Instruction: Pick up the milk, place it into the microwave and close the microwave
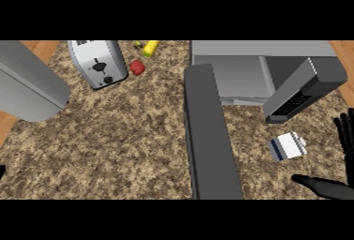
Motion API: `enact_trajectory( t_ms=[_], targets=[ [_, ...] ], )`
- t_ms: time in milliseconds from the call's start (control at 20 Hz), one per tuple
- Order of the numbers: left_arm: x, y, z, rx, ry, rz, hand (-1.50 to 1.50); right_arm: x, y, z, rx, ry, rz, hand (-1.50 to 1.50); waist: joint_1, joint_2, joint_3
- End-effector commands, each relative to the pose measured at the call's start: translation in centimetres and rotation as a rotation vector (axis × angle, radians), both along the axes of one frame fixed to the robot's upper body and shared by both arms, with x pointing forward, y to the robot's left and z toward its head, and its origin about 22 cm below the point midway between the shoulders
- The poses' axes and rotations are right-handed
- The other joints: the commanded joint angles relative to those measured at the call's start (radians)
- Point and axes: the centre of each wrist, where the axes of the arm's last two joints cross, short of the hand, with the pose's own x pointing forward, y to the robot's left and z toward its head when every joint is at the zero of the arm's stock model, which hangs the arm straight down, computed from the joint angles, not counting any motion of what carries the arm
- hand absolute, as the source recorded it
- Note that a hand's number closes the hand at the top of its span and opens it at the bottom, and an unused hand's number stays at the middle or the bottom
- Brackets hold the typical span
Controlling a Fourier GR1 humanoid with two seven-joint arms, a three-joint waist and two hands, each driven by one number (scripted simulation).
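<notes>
Little of the robot's body shows. The right hand (343,154) is black all over, with a matte, smooth surface. Its fingers (345,136) are slim, straight-sided and segmented, narrowing slightly toward rounded tips. The thumb (319,184) is thicker, tapering to a blunt point, with a faint grey sheen along its upper side. At the view's left edge a small black sliver (2,171) shows; what it is cannot be told.

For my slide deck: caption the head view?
Open right hand flanks the milk carton before the open microwave.
</notes>
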Motion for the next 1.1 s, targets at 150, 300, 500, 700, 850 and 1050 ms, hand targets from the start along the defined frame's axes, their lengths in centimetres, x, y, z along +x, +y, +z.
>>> enact_trajectory(
  t_ms=[150, 300, 500, 700, 850, 1050],
  targets=[
    [-2.1, -0.7, 2.6, -0.041, -0.078, -0.054, -1.5, 0.3, -2.1, -6.3, -0.013, 0.084, -0.057, -1.5, 0.011, 0.001, 0.001],
    [-3.0, -0.1, 2.4, -0.037, -0.072, -0.06, -1.5, -0.6, -3.4, -8.4, -0.004, 0.107, -0.076, -1.5, 0.009, 0.0, 0.001],
    [-3.5, 0.8, 1.2, -0.04, -0.081, -0.037, -1.5, -1.4, -3.8, -12.0, -0.03, 0.149, -0.057, -1.5, 0.017, 0.001, 0.002],
    [-4.9, 0.3, 0.8, -0.033, -0.079, -0.048, -1.5, -1.2, -5.3, -13.0, -0.091, 0.149, -0.07, -1.5, 0.021, 0.0, 0.002],
    [-4.0, 0.8, 1.1, -0.041, -0.076, -0.052, -1.5, 0.9, -3.9, -14.0, -0.118, 0.177, -0.064, -1.5, 0.009, 0.003, 0.002],
    [-4.8, 1.1, 1.8, -0.041, -0.068, -0.067, -1.5, 0.2, -4.9, -15.5, -0.108, 0.16, -0.038, -1.5, 0.018, 0.004, 0.003]
  ],
)
